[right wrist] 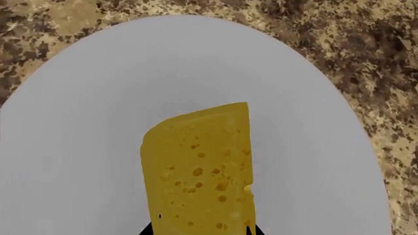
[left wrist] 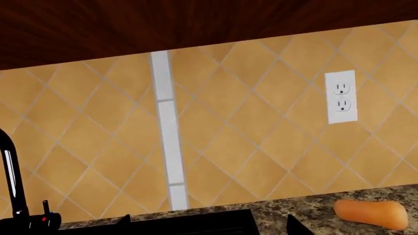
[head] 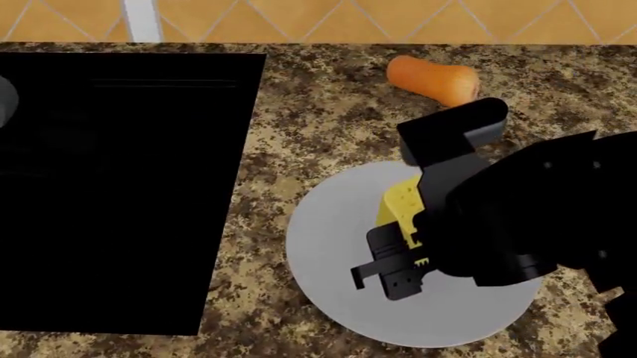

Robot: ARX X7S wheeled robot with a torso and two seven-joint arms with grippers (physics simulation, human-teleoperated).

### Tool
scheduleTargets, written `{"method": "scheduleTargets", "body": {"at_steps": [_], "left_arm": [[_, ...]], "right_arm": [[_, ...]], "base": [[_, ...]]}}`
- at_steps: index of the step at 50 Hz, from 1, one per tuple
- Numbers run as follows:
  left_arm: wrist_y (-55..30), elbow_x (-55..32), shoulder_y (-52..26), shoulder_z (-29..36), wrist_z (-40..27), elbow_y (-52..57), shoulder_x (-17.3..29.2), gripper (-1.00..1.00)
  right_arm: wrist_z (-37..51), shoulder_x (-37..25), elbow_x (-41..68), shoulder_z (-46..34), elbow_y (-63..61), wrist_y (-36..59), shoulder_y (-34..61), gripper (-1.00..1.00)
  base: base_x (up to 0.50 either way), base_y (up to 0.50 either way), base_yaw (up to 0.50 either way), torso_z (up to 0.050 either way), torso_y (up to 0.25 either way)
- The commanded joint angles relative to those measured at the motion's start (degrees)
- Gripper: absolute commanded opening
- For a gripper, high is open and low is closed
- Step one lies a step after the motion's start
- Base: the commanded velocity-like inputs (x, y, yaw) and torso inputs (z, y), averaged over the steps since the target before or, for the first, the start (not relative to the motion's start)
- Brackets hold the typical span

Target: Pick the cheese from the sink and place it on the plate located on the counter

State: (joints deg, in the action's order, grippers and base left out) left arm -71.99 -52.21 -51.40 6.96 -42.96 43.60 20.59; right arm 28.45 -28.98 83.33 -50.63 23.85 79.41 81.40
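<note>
Right arm (head: pixel 538 216) enters the head view from the lower right edge and reaches toward the middle of the frame: bulky black links, wrist bent downward. Right gripper (head: pixel 403 246) points down and toward the view's left. 1 black finger (head: pixel 388 272) shows clearly in the head view, with a bracket-like tip; the second finger is mostly hidden by the wrist housing. In the right wrist view only 2 small dark finger slivers (right wrist: pixel 147 228) show at the frame edge, 1 on each side of the cheese (right wrist: pixel 199 171), so the jaws appear closed on it. A black block (head: pixel 453 134) sits above the wrist. Left arm: out of sight in all 3 views; left gripper: only 2 dark fingertips show, at the bottom edge of the left wrist view.
</note>
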Motion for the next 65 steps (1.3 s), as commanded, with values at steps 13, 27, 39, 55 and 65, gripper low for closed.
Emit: {"method": "scheduleTargets", "body": {"at_steps": [13,27,39,55,65], "left_arm": [[0.8,-0.8,-0.6,0.5,-0.3,-1.0,-0.1,1.0],[0.3,-2.4,-1.6,1.0,-1.8,-0.9,-0.2,1.0],[0.7,-3.7,-1.8,1.1,-2.8,-0.9,0.2,1.0],[-0.4,-8.0,-2.5,-0.8,-5.2,0.2,0.6,1.0],[-0.4,-9.2,-2.4,-1.6,-5.9,0.6,1.0,1.0]], "right_arm": [[-8.5,2.2,-11.1,-3.4,1.3,-1.6,-1.7,-1.0],[-5.4,1.0,-8.9,-2.0,-1.5,-0.4,-0.8,1.0],[2.5,-0.4,-3.3,1.8,-6.4,3.0,1.0,1.0],[23.4,-3.4,16.0,7.5,-14.3,7.4,3.6,1.0],[34.4,-6.2,27.8,6.8,-18.7,5.0,6.2,1.0]], "base": [[0.0,0.0,0.0,0.0,0.0],[0.0,0.0,0.0,0.0,0.0],[0.0,0.0,0.0,0.0,0.0],[0.0,0.0,0.0,0.0,0.0],[0.0,0.0,0.0,0.0,0.0]]}}
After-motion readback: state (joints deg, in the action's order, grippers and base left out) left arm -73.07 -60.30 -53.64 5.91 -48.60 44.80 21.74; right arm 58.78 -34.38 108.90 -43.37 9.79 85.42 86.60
